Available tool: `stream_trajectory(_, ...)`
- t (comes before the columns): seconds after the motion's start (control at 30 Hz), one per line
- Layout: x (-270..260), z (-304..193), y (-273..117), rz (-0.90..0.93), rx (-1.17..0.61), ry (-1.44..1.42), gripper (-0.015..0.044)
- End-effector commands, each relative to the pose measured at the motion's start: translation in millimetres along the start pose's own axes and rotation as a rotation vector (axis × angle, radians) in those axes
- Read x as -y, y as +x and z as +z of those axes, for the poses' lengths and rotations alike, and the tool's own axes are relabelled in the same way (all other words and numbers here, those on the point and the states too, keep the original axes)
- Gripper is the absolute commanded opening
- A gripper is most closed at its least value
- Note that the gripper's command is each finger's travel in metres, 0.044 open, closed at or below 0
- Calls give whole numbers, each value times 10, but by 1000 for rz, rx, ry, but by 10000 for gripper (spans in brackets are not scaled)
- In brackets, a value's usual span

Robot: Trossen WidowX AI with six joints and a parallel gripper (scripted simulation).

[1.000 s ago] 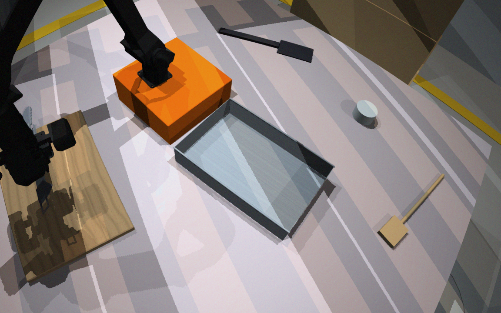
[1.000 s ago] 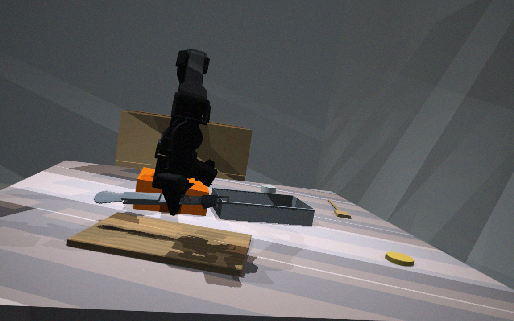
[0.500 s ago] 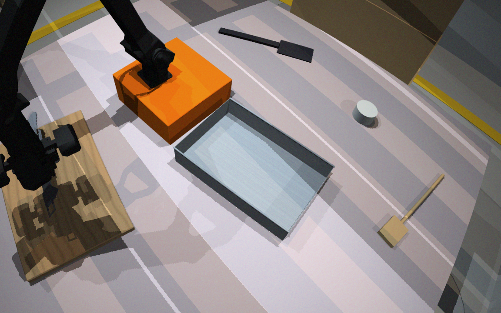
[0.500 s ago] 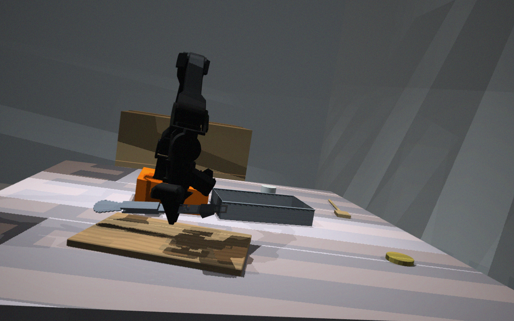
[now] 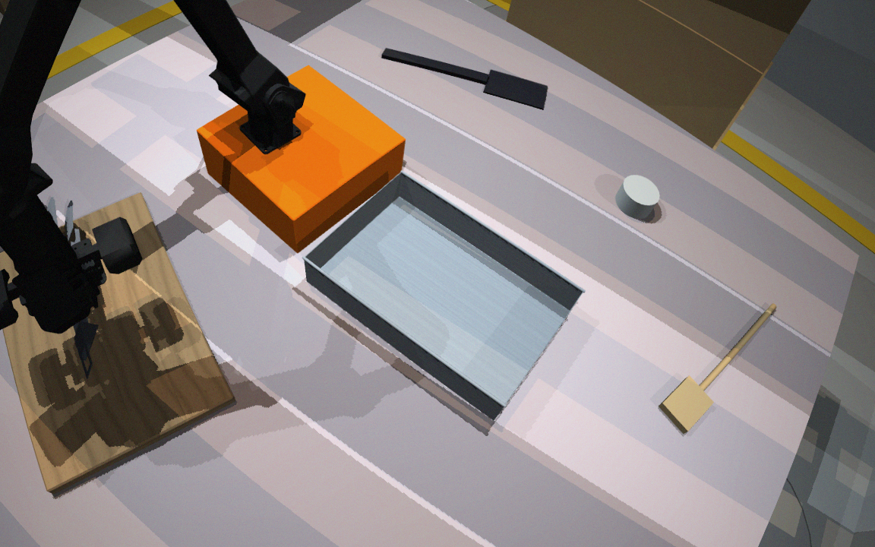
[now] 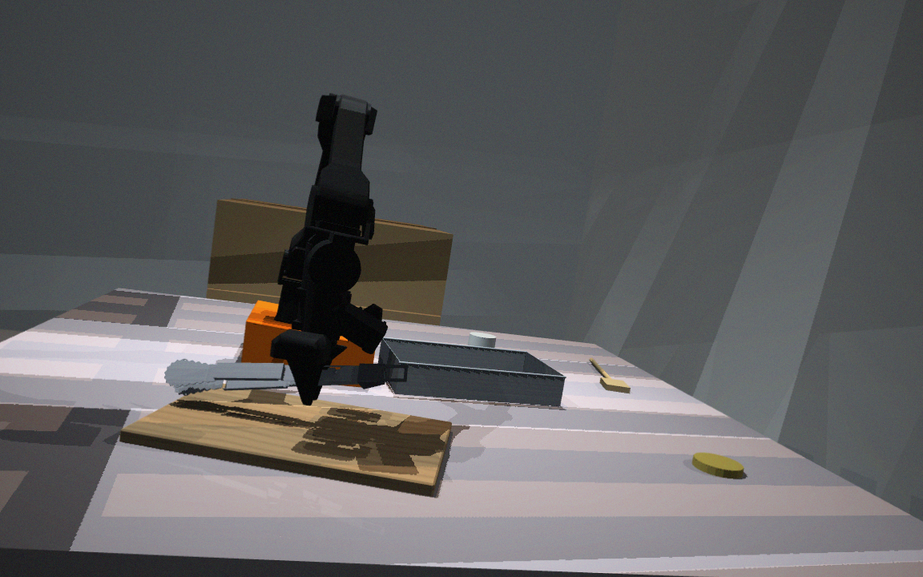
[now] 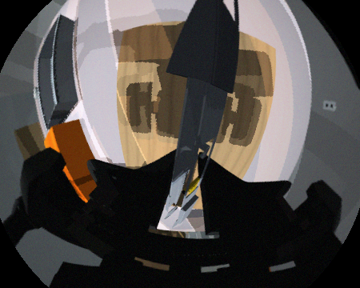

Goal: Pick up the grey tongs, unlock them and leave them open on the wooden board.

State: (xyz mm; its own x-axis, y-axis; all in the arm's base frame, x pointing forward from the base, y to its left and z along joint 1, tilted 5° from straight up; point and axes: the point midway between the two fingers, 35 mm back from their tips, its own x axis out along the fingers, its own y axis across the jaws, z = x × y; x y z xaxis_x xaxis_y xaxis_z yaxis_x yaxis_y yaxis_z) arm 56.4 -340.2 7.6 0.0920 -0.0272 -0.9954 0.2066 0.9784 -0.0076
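Over the wooden board (image 6: 285, 437) the tool (image 6: 307, 384) carries the grey tongs (image 6: 249, 373) level, low above the wood but, by the side view, not yet resting on it. The step in hand is the set-down, and doing it well seems to call for lowering straight until the tongs lie flat along the board, then widening the grip slowly so the arms spring apart without skidding. Their length should stay over the wood: in the side view the scalloped tips point towards the board's left end, away from the orange box. A drop from height could bounce them off onto the worktop (image 5: 631, 442).

The tool's fingers stand narrowly apart and are clamped on the tongs near their middle, with a slightly slackened grip. In the wrist view the tongs (image 7: 202, 112) run away from the camera over the board (image 7: 132, 128), and the two arms look parted near the hinge, which suggests the lock is already released; the frames cannot confirm that. The roasting tin (image 5: 443, 289) stands well apart, with nothing lying across it.
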Motion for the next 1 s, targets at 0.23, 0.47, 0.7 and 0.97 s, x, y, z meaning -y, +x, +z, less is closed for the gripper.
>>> stream_trajectory(0.23, 1, 0, -4, -1, 0, 0, 401)
stream_trajectory(0.47, -87, 29, -110, 0, 0, 0, 440)
stream_trajectory(0.7, -745, 113, -706, 3, -2, 2, 440)
stream_trajectory(0.97, -1496, 9, -1119, 7, -5, 5, 440)
